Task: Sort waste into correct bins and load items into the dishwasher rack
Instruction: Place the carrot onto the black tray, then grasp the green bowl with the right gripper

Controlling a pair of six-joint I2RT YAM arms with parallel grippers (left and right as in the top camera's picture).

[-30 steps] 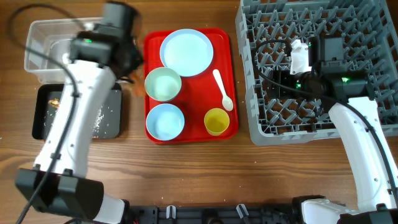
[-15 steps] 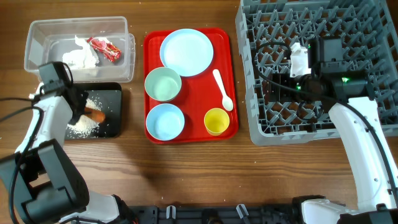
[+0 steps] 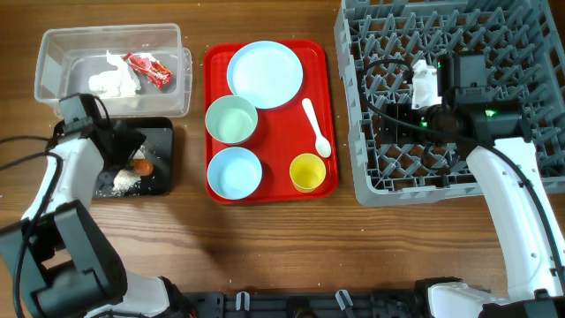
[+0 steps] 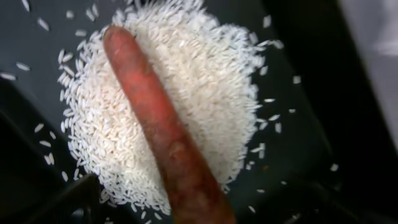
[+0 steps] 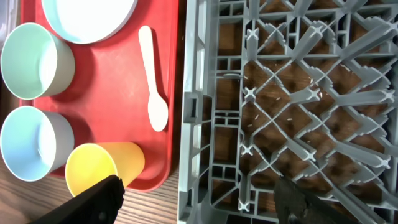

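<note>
Carrot [image 4: 155, 118] lies free on rice [image 4: 211, 81] beneath the wide-open left gripper [image 3: 126, 150]; we should rise straight up, clear of the black tray [image 3: 164, 182].

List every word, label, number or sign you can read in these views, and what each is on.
None can be read.
The red-and-white wrapper in the clear tub may carry print, but it is too small to make out.
No markings show on the red tray or dishwasher rack.
</note>
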